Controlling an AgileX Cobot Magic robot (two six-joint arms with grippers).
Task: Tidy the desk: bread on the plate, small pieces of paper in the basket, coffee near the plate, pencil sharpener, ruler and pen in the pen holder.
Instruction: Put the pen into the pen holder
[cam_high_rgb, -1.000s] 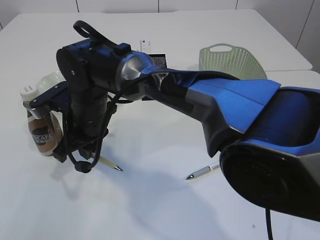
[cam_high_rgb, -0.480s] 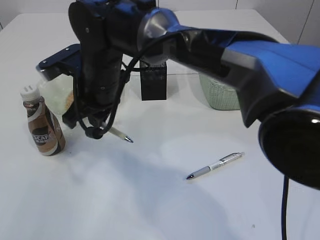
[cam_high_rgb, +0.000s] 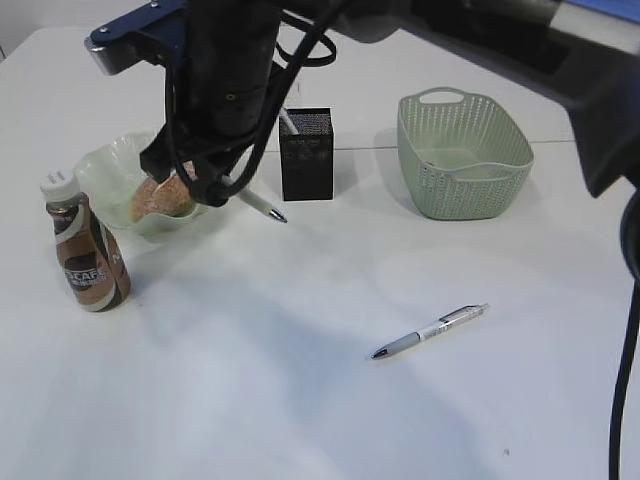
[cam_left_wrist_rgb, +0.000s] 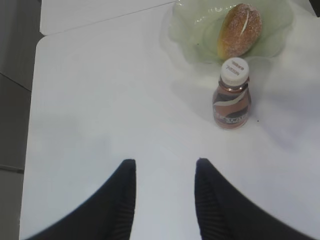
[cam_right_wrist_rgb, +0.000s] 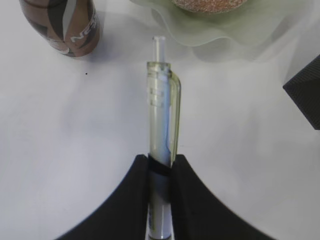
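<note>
Presently, the scene was recorded as follows.

Right gripper (cam_right_wrist_rgb: 160, 192): it was seen clamped on a translucent click pen (cam_right_wrist_rgb: 161, 145), the black fingers (cam_right_wrist_rgb: 131, 200) pressed against the barrel on both sides. In the wrist view the clip and the push button pointed away from the jaws.

Held pen, exterior view: the pen (cam_high_rgb: 257, 203) was carried clear of the table, tilted, with its dark tip toward the right. It was held between the plate and the pen holder, higher than the holder's rim.

Left gripper (cam_left_wrist_rgb: 165, 192): its two dark fingers (cam_left_wrist_rgb: 120, 200) were seen parted, with nothing between them, above bare white table (cam_left_wrist_rgb: 115, 95).

Bread (cam_high_rgb: 160, 197): a sugared roll was seen resting in the pale green wavy plate (cam_high_rgb: 105, 170), at the left rear of the table.

Coffee (cam_high_rgb: 88, 255): a brown bottle with a white cap was stood upright just in front of the plate, close to its front edge; whether they touched could not be told.

Pen holder (cam_high_rgb: 306, 155): a black mesh box was stood upright behind the held pen, with a pale item showing at its top that could not be identified.

Basket (cam_high_rgb: 463, 155): a pale green perforated basket was placed to the right of the pen holder, well apart from it.

Second pen (cam_high_rgb: 430, 331): a silver and white pen was left lying flat on the table, in front of the basket and well apart from it.
</note>
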